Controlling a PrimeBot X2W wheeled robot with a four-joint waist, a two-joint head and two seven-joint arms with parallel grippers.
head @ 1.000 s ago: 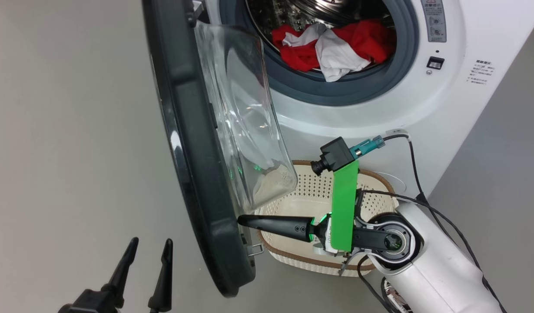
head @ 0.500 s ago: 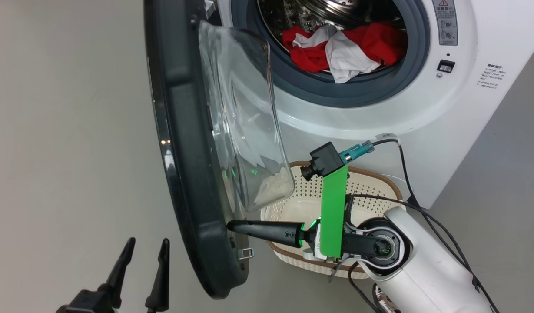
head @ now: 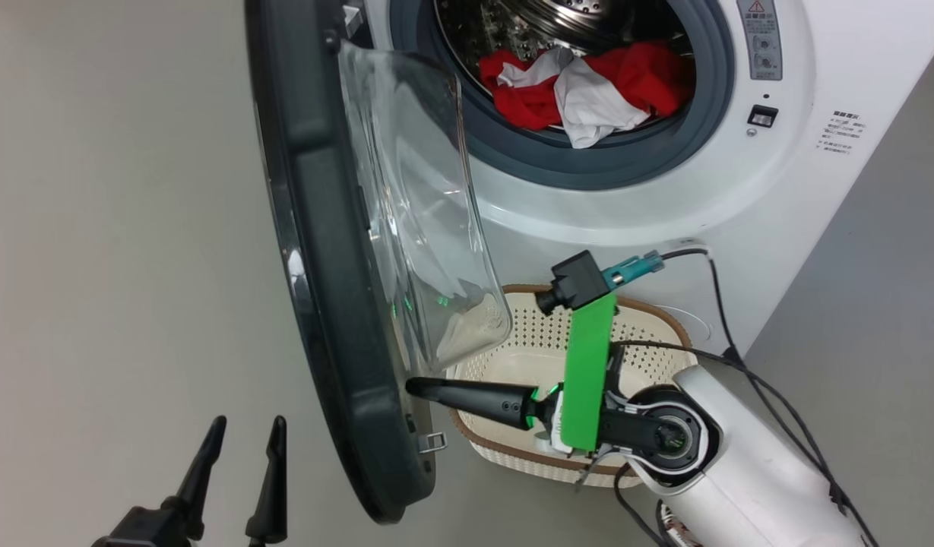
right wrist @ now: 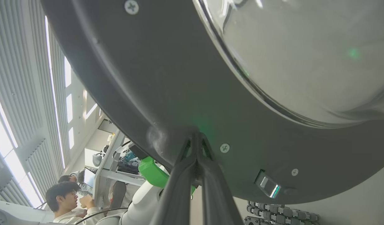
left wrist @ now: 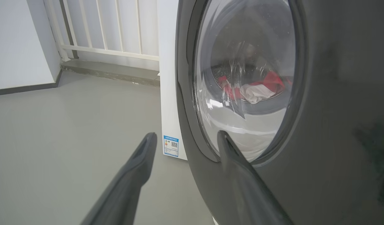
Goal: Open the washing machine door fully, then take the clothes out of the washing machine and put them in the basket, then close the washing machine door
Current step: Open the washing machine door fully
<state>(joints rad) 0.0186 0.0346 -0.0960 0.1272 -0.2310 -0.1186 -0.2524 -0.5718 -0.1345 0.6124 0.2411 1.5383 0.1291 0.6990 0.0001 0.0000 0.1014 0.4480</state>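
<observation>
**Well swung out: door stands between the two claws, clothes lie in the drum**

Nearest, at the lower left of the head view, the left claw hangs over the grey floor with its two dark fingers spread and nothing between them. It sits on the outer side of the washing machine door, near the glossy black rim but apart from it. In its own wrist view the left claw points at the door's outer face.

On the door's inner side, the right claw has its fingers pressed together into one point, pinching nothing. That point touches the dark inner rim low down, just above the small metal latch. The right wrist view shows the same contact of claw and door.

Under that arm stands the basket, on the floor just before the washing machine. The door's clear glass bowl hangs over the basket's left end.

Farthest, the clothes, red and white, lie bunched at the front of the steel drum. They spill onto the grey rubber ring, well apart from both claws.
</observation>
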